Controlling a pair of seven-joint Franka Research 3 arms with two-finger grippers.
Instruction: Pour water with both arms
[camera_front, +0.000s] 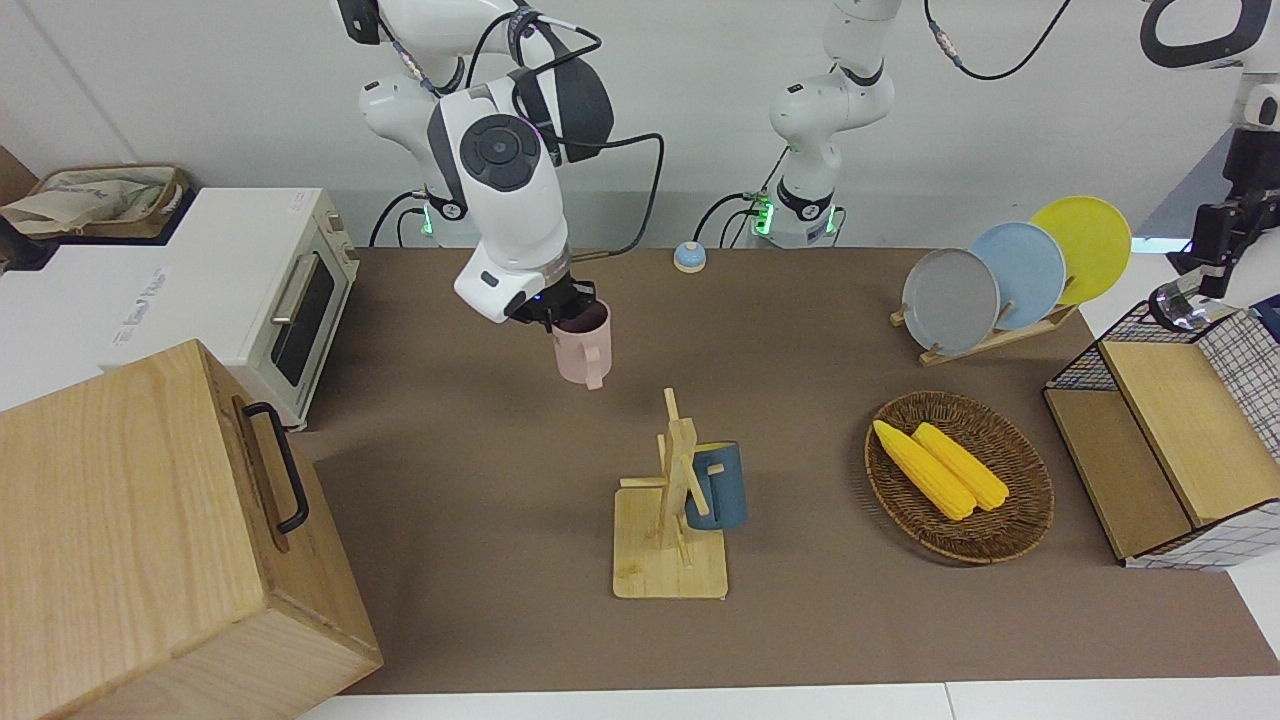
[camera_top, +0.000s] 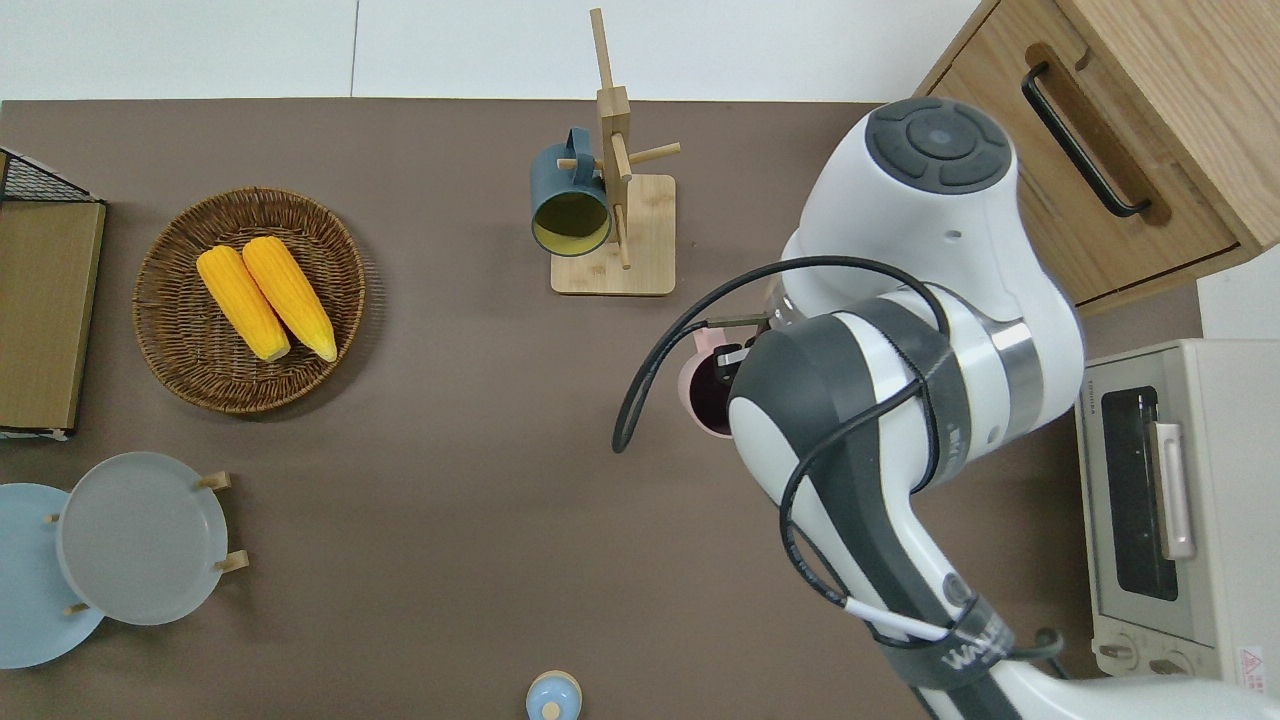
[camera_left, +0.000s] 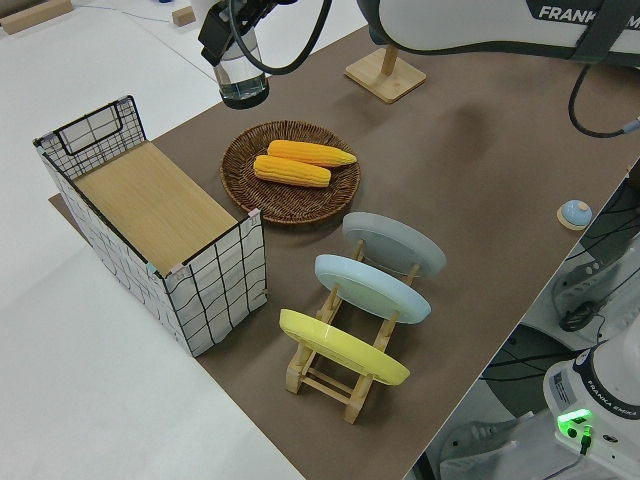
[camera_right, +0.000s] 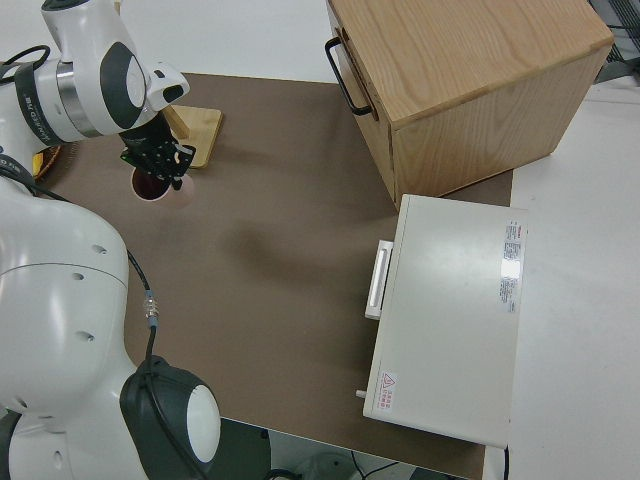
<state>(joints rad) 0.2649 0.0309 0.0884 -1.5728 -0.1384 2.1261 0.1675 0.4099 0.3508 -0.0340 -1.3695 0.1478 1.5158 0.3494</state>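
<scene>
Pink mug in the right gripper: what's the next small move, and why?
Probably carry the pink mug further toward the middle of the mat. The right gripper holds it upright by the rim, and the left gripper holds a clear glass at its own end of the table, apart from the mug.

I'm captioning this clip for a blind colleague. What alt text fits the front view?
The right gripper holds a pink handled mug upright in the air over the brown table mat. On the mat stand a wooden mug tree with a dark blue mug and a wicker basket of two yellow corn cobs.
</scene>
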